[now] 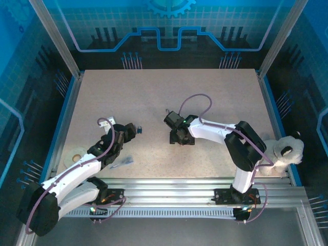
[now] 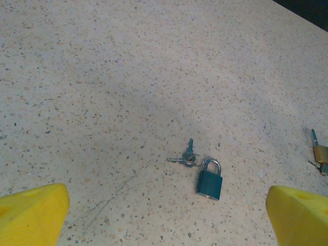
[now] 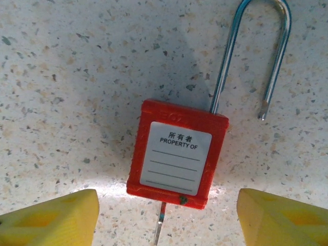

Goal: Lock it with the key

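Left pincer point(image 2: 165, 220): spread wide, yellow fingertips point(image 2: 32, 215) at the two lower corners of the left wrist view, nothing between them, clear of the tabletop point(image 1: 154, 92).

The keys point(image 2: 188, 152): two lie flat on the tabletop ahead of the left pincer, on a small ring. They are just beside the shackle of a small teal padlock point(image 2: 209, 180), to the upper left of it; contact between ring and shackle cannot be judged. A brass padlock point(image 2: 321, 154) sits at the right edge of the same view, well apart from the keys.

Right pincer point(image 3: 166, 220): spread, one yellow fingertip on each side of the lower end of the red padlock point(image 3: 177, 154), neither touching it.

Red padlock: flat on the tabletop, white "PROPERTY OF" label up. Silver shackle point(image 3: 253, 56) open, one leg in the body, the free end beside it. A thin metal blade point(image 3: 160, 225) projects from under the lower edge.

A plush toy point(image 1: 284, 151) sits by the right arm.
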Motion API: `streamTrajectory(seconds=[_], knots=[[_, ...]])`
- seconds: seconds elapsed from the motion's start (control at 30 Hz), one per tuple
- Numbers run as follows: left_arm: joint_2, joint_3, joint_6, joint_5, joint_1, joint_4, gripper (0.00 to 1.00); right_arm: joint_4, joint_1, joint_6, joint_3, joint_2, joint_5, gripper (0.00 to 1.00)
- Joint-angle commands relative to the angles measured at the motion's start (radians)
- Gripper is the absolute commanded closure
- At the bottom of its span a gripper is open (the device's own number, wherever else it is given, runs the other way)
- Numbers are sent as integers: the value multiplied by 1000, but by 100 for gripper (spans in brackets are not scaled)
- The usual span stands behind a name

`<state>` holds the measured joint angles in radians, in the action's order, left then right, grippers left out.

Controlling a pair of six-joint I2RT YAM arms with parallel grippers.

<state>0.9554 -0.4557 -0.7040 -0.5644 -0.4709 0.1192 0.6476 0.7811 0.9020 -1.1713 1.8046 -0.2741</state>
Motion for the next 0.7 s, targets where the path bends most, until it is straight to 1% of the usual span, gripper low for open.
streamTrajectory(seconds=[0.0,0.23,0.43,0.67], knots=[[-10,-15,24,-9,-6,3,1,-13,-17,16,16,17,10,29],[-5,-18,26,-5,-6,2,1,-36,-39,-3,25,35,22,31],[-3,-17,28,-3,-5,0,1,-60,-53,-16,35,48,30,39],[0,-18,31,-3,-5,-3,1,-74,-60,-30,44,62,26,40]])
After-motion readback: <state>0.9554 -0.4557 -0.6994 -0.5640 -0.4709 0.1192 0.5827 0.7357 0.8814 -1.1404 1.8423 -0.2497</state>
